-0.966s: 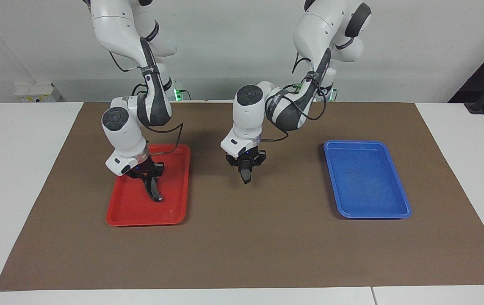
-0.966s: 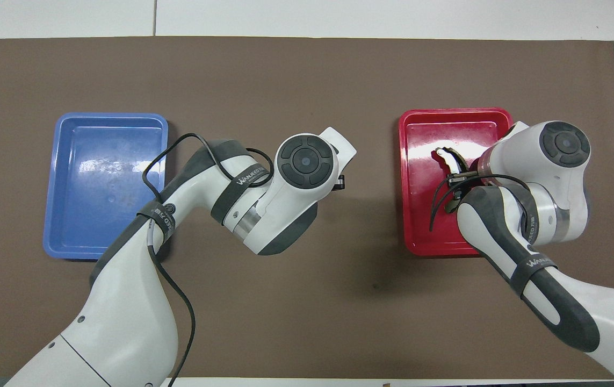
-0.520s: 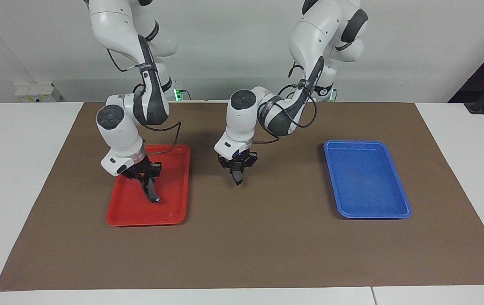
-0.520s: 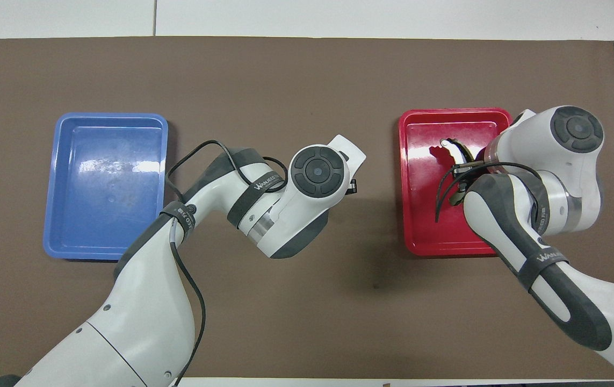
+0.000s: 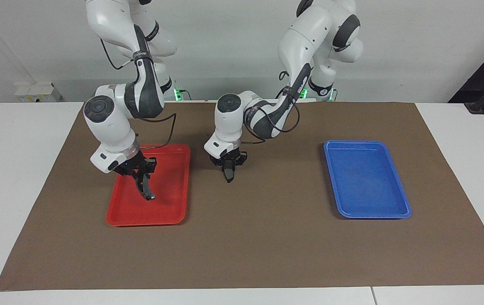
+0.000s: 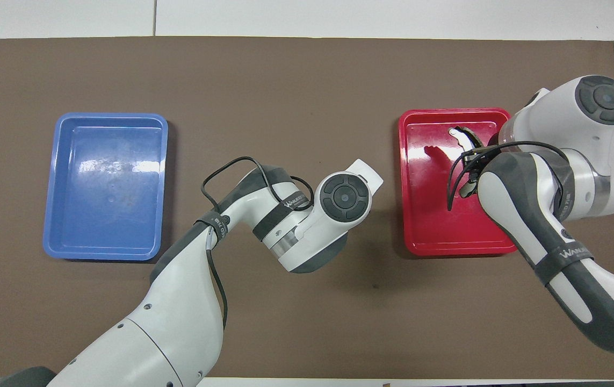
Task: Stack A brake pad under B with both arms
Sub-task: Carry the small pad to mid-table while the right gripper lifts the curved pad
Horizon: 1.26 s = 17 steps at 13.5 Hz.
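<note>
Brown mat (image 5: 242,237) is spread on white table. Short brake pad A (image 5: 228,174) is gripped by left gripper (image 5: 228,170) over mat beside red tray (image 5: 170,214). Crescent pad B (image 5: 145,188) is clamped by right gripper (image 5: 140,180) over that tray. Blue tray (image 5: 398,210) is bare. Both pads picked; stacking is not yet done.

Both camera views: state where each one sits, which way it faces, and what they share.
Facing view: high across the table, looking at the robots; both white arms are cut off at the top, the right gripper over the red plastic tray, the left gripper over the brown mat.
Overhead view: high above the robots' end, looking steeply down; arms enter from below.
Shared: the red tray and the blue plastic tray, mirrored.
</note>
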Tool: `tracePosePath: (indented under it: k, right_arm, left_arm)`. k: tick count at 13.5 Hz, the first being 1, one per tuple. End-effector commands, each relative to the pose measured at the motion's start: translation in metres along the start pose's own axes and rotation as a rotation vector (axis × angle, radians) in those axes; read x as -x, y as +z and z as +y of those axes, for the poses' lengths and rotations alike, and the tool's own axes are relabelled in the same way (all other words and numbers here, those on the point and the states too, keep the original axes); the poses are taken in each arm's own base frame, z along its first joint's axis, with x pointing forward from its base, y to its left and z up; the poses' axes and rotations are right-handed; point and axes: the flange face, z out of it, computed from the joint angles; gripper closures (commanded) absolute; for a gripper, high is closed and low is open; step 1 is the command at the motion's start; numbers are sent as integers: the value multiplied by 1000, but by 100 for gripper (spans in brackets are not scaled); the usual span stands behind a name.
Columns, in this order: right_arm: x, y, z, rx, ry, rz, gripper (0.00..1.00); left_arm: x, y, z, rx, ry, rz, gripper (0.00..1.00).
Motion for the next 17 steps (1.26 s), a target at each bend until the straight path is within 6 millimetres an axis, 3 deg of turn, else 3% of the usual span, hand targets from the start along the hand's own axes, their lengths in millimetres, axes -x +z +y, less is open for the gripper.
tracePosePath:
  k: [1, 2, 4, 6, 8, 11, 13, 14, 17]
  right_arm:
    - [1, -10, 6, 5, -26, 2, 100]
    - [1, -11, 6, 5, -26, 2, 100]
    - [0, -13, 4, 5, -29, -1, 100]
    - [-2, -19, 5, 5, -27, -2, 100]
    - [-4, -23, 5, 3, -26, -8, 100]
    - [-5, -25, 2, -1, -26, -7, 100]
    - [-7, -34, -8, -10, -20, -23, 100]
    - [-7, -37, -13, -9, -7, -29, 100]
    - [-9, -47, -57, -19, 39, -34, 100]
  left_arm:
    - [2, 5, -3, 1, -7, 28, 96]
    - [0, 5, -4, 1, -10, 30, 90]
    - [-10, 2, -11, -2, -26, 39, 58]
    - [-23, -6, -18, -12, -43, 44, 39]
    - [-31, -23, -25, -54, -58, 24, 0]
    - [-40, -64, -38, -86, -75, 26, 0]
    - [-49, -99, -60, -107, -65, 6, 0]
    - [-55, -116, -76, -101, -41, -19, 0]
    - [-69, -175, -140, -113, 10, -54, 0]
